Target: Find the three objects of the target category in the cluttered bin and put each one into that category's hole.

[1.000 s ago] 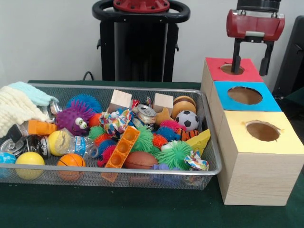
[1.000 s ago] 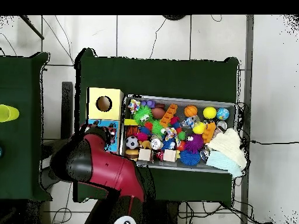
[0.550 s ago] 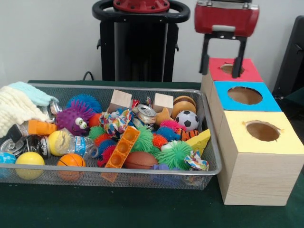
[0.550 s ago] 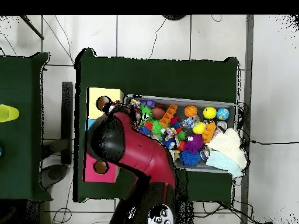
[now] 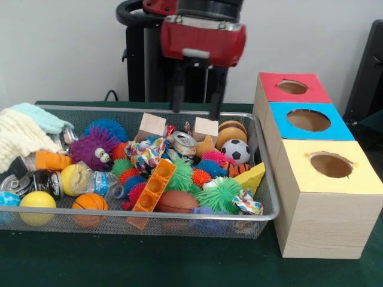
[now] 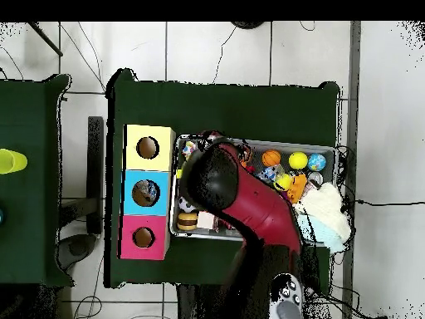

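Bin (image 5: pixel 263 179) of wire mesh lies directly under the gripper (image 5: pixel 195 111), which hangs above its far rim with both fingers spread apart and nothing between them. Step in hand, by my reading: the search, arm positioned over the clutter with no target picked yet; which category is wanted cannot be told from this moment. Just below the fingertips sit two wooden blocks, one (image 5: pixel 152 126) to the picture-left of the gripper and one (image 5: pixel 206 128) almost straight beneath it, with a crushed can (image 5: pixel 182 143) between and slightly nearer the camera. Picture-right of the gripper and lower: a toy hamburger (image 5: pixel 231 131) and a soccer ball (image 5: pixel 236 151). Further toward the camera: spiky rubber balls, a green one (image 5: pixel 219 194) among them, an orange perforated brick (image 5: pixel 154 185), a brown football (image 5: pixel 176 201). Well off to the gripper's picture-left: a purple spiky toy with eyes (image 5: pixel 94 149), a plastic bottle (image 5: pixel 90 181), yellow and orange balls, and cloths (image 5: pixel 21 134) draped over the bin's end. Well to the gripper's picture-right stands the row of boxes: red-topped (image 5: pixel 311 91), blue-topped (image 5: pixel 335 125), yellow-topped (image 5: pixel 359 173), each with one round hole; their insides show as tan wood in the front view. Overhead, the arm (image 6: pixel 249 203) covers most of the bin's middle. Next move likely takes the gripper on to picture-left over the bin; the blocks look easiest to pick, being on top and flat-sided.
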